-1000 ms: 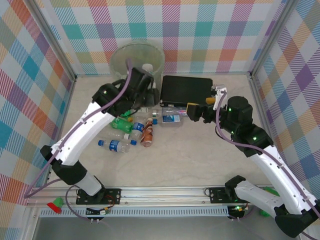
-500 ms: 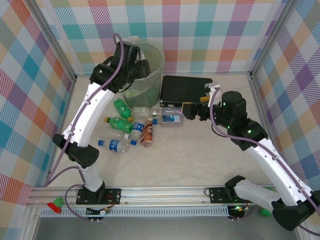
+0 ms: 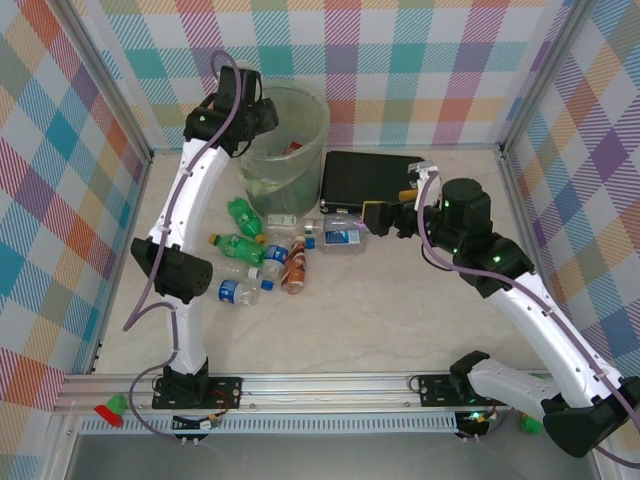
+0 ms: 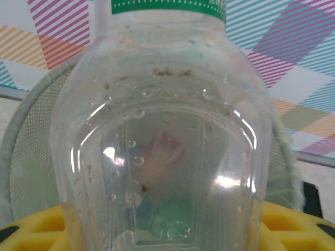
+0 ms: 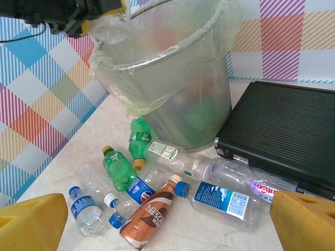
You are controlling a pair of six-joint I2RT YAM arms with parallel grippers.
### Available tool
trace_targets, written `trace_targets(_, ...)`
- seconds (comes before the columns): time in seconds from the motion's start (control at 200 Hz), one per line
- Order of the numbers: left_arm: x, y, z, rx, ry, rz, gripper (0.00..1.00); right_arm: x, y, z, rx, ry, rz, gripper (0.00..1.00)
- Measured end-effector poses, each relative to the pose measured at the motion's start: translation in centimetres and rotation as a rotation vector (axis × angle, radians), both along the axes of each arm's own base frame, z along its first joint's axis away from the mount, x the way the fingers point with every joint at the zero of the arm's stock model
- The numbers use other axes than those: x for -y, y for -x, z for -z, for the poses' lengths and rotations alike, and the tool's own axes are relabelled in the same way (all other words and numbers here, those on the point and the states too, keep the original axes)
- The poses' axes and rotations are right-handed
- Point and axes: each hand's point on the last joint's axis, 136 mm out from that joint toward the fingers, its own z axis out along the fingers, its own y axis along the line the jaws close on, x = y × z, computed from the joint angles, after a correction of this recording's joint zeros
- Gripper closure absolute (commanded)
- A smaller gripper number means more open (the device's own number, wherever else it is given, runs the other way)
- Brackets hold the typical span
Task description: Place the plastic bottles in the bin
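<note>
Left end effector [image 3: 258,112], now carried over to the bin [image 3: 298,160] rim, clamps a clear bottle [image 4: 167,146] — centre over the opening before releasing; right end effector [image 3: 375,217] stands apart.

Pastel plaid walls [image 3: 420,70] enclose a beige tabletop [image 3: 380,320] edged by aluminium rails [image 3: 330,385].

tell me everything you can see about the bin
The bin is a tall round wastebasket of fine grey-green mesh, lined with a clear liner bag folded out over its rim. It stands upright at the far side of the table by the plaid wall, the black case just to its right and loose bottles at its foot. Something reddish shows inside. The left gripper holds a clear bottle above its rim.
</note>
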Motion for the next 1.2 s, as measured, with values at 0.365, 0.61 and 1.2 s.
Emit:
trace_targets(0.365,0.2,-0.6,2.3,-0.066,0.028,0.023,0.32,-0.2,-0.3,0.5,-0.017,0.0,0.003,0.01)
trace_targets(0.61,0.4,-0.1,1.6,-0.061,0.038,0.037,0.11,-0.9,-1.0,1.7,-0.063,0.0,-0.007,0.01)
trace_targets(1.2,-4.1,11.6,-1.9,-0.041,0.053,-0.021,0.0,-2.3,-1.3,1.7,-0.096,-0.056,-0.045,0.01)
